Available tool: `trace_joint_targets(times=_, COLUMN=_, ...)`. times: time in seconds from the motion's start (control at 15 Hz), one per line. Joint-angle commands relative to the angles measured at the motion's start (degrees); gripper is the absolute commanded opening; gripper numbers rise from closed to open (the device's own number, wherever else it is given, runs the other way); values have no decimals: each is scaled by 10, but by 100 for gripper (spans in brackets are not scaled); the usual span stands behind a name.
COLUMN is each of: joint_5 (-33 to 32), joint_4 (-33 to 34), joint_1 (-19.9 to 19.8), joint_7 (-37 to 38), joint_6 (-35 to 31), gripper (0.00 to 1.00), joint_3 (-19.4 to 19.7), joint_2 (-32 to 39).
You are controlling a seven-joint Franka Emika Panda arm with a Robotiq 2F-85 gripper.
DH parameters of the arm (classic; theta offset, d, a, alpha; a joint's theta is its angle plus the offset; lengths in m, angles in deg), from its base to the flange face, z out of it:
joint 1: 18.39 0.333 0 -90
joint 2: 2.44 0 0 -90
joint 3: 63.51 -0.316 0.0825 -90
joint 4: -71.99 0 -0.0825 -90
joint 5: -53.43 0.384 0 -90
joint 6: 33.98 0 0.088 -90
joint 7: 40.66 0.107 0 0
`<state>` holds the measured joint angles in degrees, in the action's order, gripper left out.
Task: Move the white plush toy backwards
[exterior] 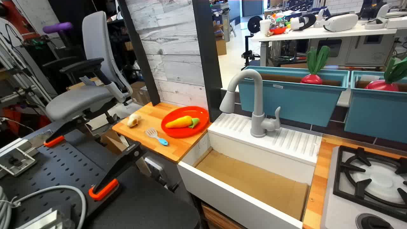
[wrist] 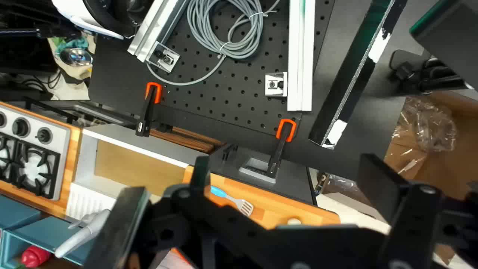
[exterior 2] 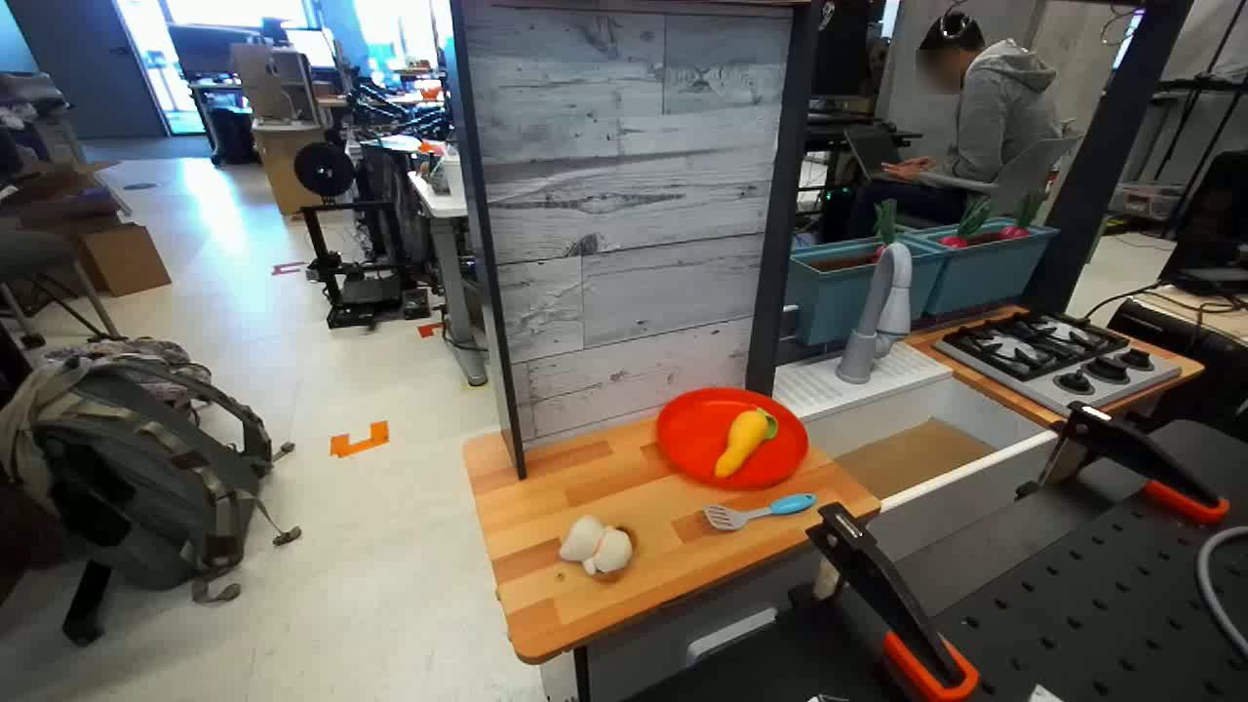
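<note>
- Position: the white plush toy (exterior 2: 597, 546) lies on the wooden counter (exterior 2: 648, 497), toward the board's left end in an exterior view, apart from everything else there. In the wrist view only a pale sliver shows past the claw (wrist: 291, 183).
- Form: 2 rounded lobes, narrower waist between; finer detail too small to read.
- Handling (judged, untested): light, soft, gives under pressure. Fabric should grip rather than slip. Not fragile, but a hard squeeze off-centre could make it roll out.
- Hold (judged): 1 finger on each side of the waist; if that proves too shallow, across the fatter lobe. Tips low, just clear of the wood. Which way "backwards" runs is not clear from the views.
- Counts, left to right, exterior view: 1 plush toy; 1 red plate (exterior 2: 687, 434) with 1 yellow-orange play vegetable (exterior 2: 749, 441) on it; 1 grey-and-blue spatula (exterior 2: 773, 508); 1 grey faucet (exterior 2: 871, 317); 1 white sink (exterior 2: 975, 409); 2 blue-green planters (exterior 2: 829, 302) carrying 3 radishes (exterior 2: 960, 236); 2 black-and-orange clamps (exterior 2: 889, 595); 1 stove (exterior 2: 1058, 361) with 3 knobs (exterior 2: 1109, 369).
- Claw state, wrist view: 2 fingers spread wide, nothing pinched; toy not held. Claw not visible in the exterior views.
</note>
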<state>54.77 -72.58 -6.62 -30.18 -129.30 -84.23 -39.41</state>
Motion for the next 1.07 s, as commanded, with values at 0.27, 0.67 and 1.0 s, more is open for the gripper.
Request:
trace_joint_targets(times=0.27, joint_5=-6, joint_4=1, joint_1=12, joint_7=6, joint_6=1, gripper=100, joint_3=10, joint_2=3)
trace_joint_targets(times=0.67, joint_5=-6, joint_4=1, joint_1=12, joint_7=6, joint_6=1, gripper=100, joint_3=10, joint_2=3)
trace_joint_targets(times=1.0, joint_5=-19, joint_4=-16, joint_1=-9, joint_7=36, joint_6=-96, gripper=100, joint_3=9, joint_2=43)
